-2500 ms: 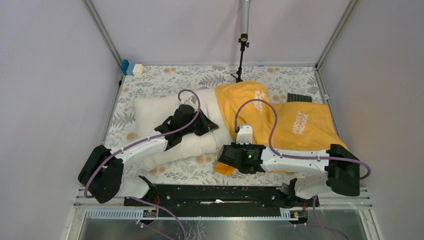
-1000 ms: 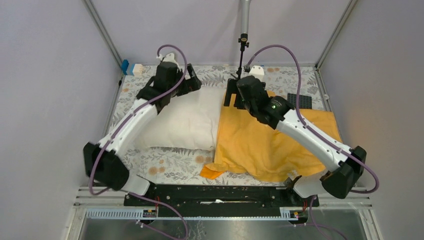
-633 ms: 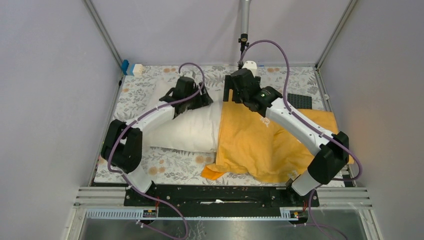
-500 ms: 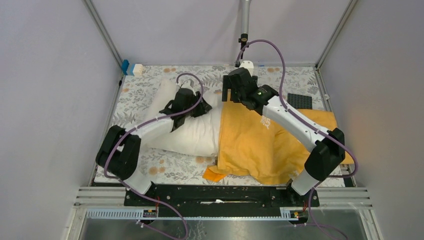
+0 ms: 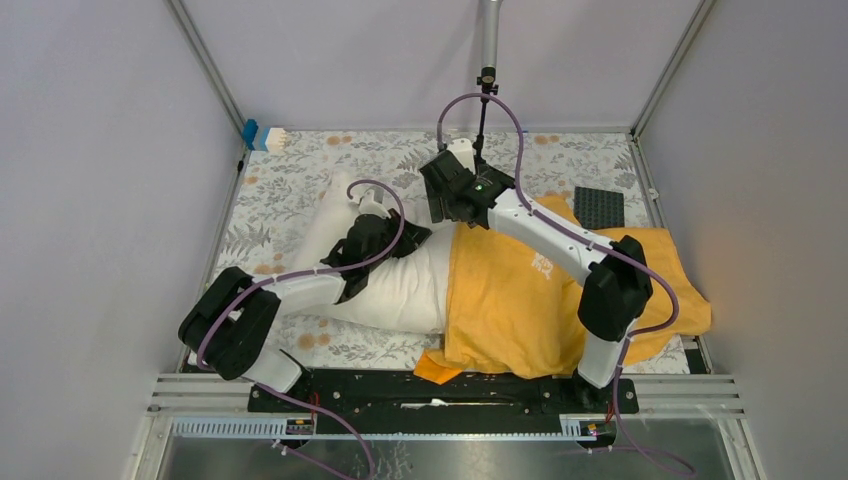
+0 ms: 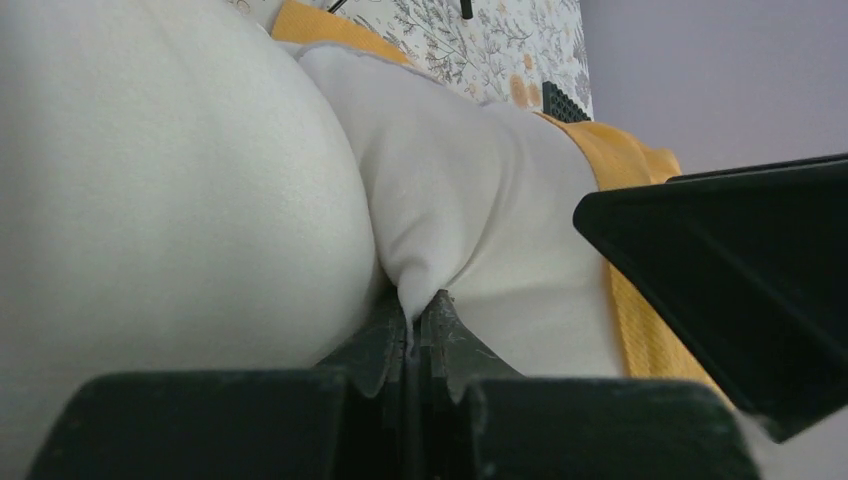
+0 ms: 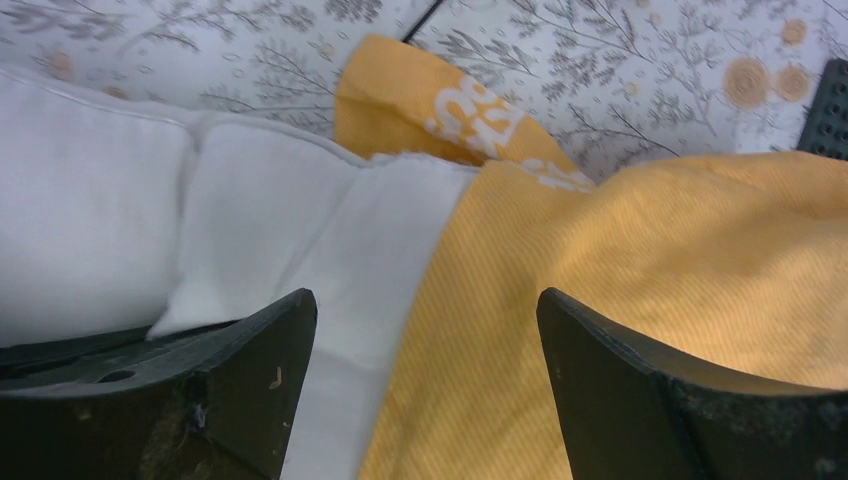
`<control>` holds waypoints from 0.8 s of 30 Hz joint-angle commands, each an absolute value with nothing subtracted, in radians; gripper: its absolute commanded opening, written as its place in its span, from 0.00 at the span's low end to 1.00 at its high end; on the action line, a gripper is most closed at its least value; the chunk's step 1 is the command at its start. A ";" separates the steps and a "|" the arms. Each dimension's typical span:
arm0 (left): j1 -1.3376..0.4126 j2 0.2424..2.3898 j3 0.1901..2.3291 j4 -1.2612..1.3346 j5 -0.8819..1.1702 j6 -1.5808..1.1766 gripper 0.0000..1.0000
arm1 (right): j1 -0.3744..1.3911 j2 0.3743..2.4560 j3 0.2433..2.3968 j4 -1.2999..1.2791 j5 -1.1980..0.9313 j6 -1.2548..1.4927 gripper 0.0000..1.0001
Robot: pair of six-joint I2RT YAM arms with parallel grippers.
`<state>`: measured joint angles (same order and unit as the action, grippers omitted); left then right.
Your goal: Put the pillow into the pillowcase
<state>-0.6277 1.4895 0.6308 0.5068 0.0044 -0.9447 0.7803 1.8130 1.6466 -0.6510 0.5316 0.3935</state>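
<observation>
Our left tool (image 6: 412, 325) pinches the pillow (image 5: 400, 275) to feed it into the pillowcase (image 5: 510, 300); our right tool (image 7: 420, 305), jaws spread, hovers at its mouth.

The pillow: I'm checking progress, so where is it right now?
In the top view, the pillow lies left of centre on the table, its right end covered by the pillowcase; the left fingers pinch a fold of it.

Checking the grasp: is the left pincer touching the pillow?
Touching. The left wrist view shows the left pincer shut on a pinched fold of the pillow.
</observation>
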 commanded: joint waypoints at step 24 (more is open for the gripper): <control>-0.664 1.490 0.524 0.283 0.105 -0.913 0.00 | 0.861 2.090 2.283 -0.915 0.395 0.392 0.00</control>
<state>-0.6277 1.4574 0.5846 0.5610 0.0029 -0.9489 0.7826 2.0354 2.0884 -0.9352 0.6102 0.3523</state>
